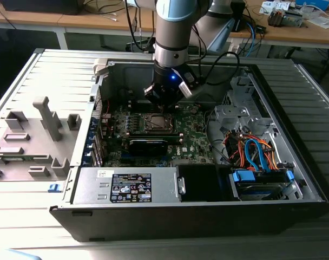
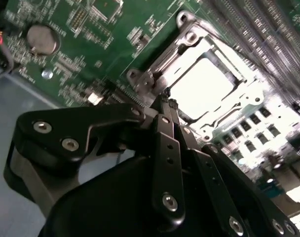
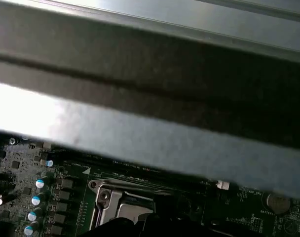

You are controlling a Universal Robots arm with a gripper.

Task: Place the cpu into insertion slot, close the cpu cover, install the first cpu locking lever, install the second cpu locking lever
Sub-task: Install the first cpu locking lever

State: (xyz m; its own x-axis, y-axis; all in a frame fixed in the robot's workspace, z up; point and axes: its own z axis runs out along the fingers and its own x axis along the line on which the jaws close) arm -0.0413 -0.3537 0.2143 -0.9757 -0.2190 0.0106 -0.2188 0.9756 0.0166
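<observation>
**Arm low over the socket, chip seated, cover down**

The gripper (image 1: pixel 163 99) hangs inside the open computer case (image 1: pixel 294 179), just above the insertion slot (image 1: pixel 155 124) on the green motherboard (image 1: pixel 194 142). It likely stands this low because the work left is fine work at the socket's edge.

In the second wrist view the gripper (image 2: pixel 166 102) has its two black fingers (image 2: pixel 166 148) pressed together to a single narrow tip, with nothing between them. A closed tip would suit pushing or hooking a thin part better than grasping one. That tip sits right at the near edge of the socket, beside its metal corner bracket (image 2: pixel 146 79); whether it touches the metal I cannot tell.

The cpu (image 2: pixel 202 88) lies flat in the slot, its pale top glaring in the light. The cpu cover (image 2: pixel 189 47) lies around it as a silvery frame, the chip showing through its window, so it looks lowered already. I cannot make out the locking levers well enough to say whether either is latched.

The first wrist view catches the same slot's bright metal frame (image 3: pixel 121 197) beneath the case's grey wall (image 3: pixel 150 133).
</observation>
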